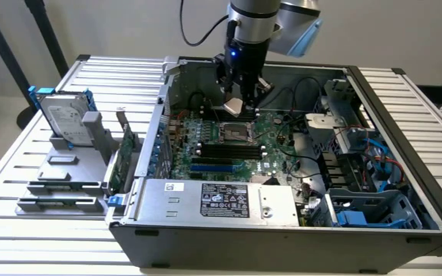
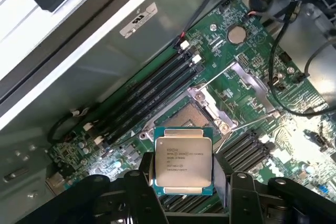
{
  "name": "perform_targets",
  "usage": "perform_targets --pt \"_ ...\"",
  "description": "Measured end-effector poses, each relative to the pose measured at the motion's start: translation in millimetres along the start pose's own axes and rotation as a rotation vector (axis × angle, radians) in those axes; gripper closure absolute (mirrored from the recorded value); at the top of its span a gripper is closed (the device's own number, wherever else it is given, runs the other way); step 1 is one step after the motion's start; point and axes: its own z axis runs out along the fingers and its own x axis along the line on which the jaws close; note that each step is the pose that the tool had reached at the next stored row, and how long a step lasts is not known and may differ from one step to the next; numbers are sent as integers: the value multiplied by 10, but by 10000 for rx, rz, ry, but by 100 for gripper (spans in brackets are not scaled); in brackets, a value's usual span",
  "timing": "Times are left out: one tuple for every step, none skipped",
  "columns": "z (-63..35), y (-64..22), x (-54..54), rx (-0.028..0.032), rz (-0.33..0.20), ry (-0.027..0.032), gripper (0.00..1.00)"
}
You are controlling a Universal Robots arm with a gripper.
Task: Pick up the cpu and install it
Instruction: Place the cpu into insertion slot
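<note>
The exterior camera is standing off, looking down at a slant on the whole open case (image 1: 229,241), with my arm (image 1: 252,23) coming in at upper centre. My wrist camera is looking down close onto the board (image 2: 220,45). Both are sharing the socket (image 1: 234,133) and the cpu (image 2: 182,163) in my pincer (image 2: 184,179).

One arm (image 1: 252,23) carries one tool (image 1: 236,104), and two fingers (image 2: 148,179) show on it. One cpu (image 2: 182,163). One case (image 1: 282,241) holds one motherboard (image 2: 218,27), one socket (image 2: 189,116) and one power supply (image 1: 221,201). There are two banks of memory slots (image 2: 142,95); about four slots can be counted in one bank. One coin cell (image 2: 237,35). One hard drive (image 1: 64,118) on one stand (image 1: 67,172). One counter (image 1: 14,149).
</note>
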Motion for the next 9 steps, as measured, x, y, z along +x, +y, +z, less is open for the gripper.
perform_targets --pt "5 0 0 18 148 25 46" --pt "9 -1 -1 29 303 43 46" --pt "15 -1 -1 32 470 54 46" --pt "21 -1 -1 28 656 60 46" --pt "27 -2 -2 23 827 63 46" --pt "33 -2 -3 14 999 65 46" --pt "39 -2 -4 4 1177 64 46" --pt "45 -2 -4 -8 1357 63 46" --pt "51 -2 -5 -19 1536 61 46"
